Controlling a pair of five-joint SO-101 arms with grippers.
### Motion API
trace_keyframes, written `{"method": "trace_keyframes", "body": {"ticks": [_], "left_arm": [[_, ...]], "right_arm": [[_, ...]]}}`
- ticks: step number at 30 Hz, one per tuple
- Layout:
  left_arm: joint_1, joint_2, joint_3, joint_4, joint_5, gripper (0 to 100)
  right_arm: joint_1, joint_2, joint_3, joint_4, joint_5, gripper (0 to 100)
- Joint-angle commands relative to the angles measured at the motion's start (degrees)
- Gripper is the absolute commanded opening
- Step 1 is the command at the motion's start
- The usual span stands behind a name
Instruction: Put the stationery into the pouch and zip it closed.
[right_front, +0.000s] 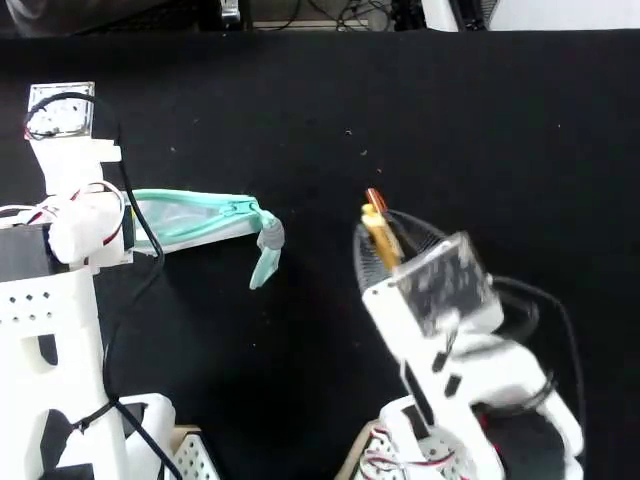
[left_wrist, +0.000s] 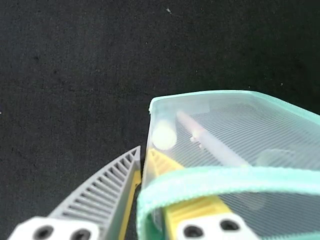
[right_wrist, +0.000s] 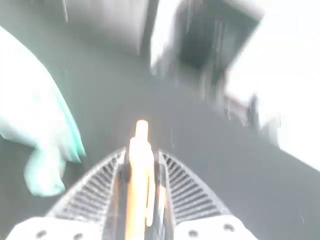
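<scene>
1. Now the left gripper is clamped on the pouch at its rim, with one finger inside and one outside.
2. The pouch stretches from that gripper over the black table. A pale stick and a round piece show through its mesh.
3. The right gripper pinches an orange pen, which is near the pouch's strap end but apart from it.
</scene>
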Motion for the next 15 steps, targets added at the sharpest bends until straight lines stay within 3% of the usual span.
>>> {"method": "trace_keyframes", "body": {"ticks": [1, 6, 15], "left_arm": [[-1.27, 1.14, 3.38, -1.23, -0.79, 3], [-1.27, 1.14, 3.38, -1.23, -0.62, 3], [-1.27, 1.14, 3.38, -1.23, -0.7, 3]], "right_arm": [[-10.81, -1.01, -2.59, -7.21, -1.23, 1.2], [-24.44, 0.22, -2.59, -25.67, -1.23, 1.2], [-27.25, 8.48, -2.59, -44.22, -1.23, 1.2]]}}
